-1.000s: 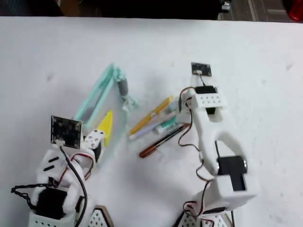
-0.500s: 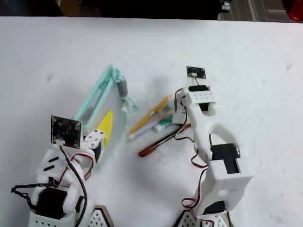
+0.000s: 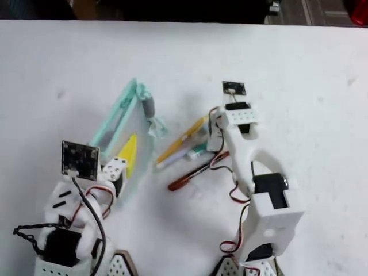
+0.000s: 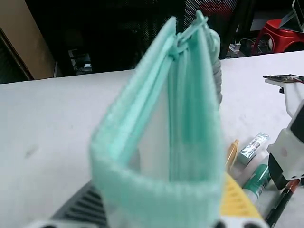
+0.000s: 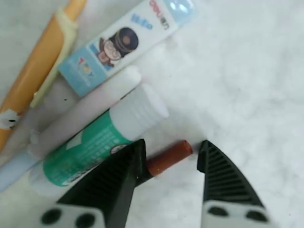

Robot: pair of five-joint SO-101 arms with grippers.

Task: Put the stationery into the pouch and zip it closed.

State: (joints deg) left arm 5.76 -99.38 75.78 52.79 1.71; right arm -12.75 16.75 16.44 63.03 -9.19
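Observation:
A mint-green pouch (image 3: 118,118) stands on its edge with its mouth gaping, and my left gripper (image 3: 125,158) is shut on its near end; the yellow finger (image 4: 240,199) shows beside the pouch (image 4: 161,137). Right of it lie an orange pen (image 3: 183,140), a pale pen (image 3: 172,159), a green glue stick (image 3: 198,152) and a brown pen (image 3: 192,175). My right gripper (image 5: 171,147) is open low over the table, its fingers on either side of the brown pen's end (image 5: 168,156). The glue stick (image 5: 95,147), an eraser box (image 5: 126,42) and the orange pen (image 5: 42,66) lie just beyond.
The white table (image 3: 299,69) stretches bare to the right and behind the stationery. The right arm's body (image 3: 264,195) rises over the table's front right. In the left wrist view, the right arm (image 4: 289,142) stands close to the glue stick (image 4: 256,180).
The right arm has shifted left and drawn closer to the stationery. The left arm and the pouch have stayed still.

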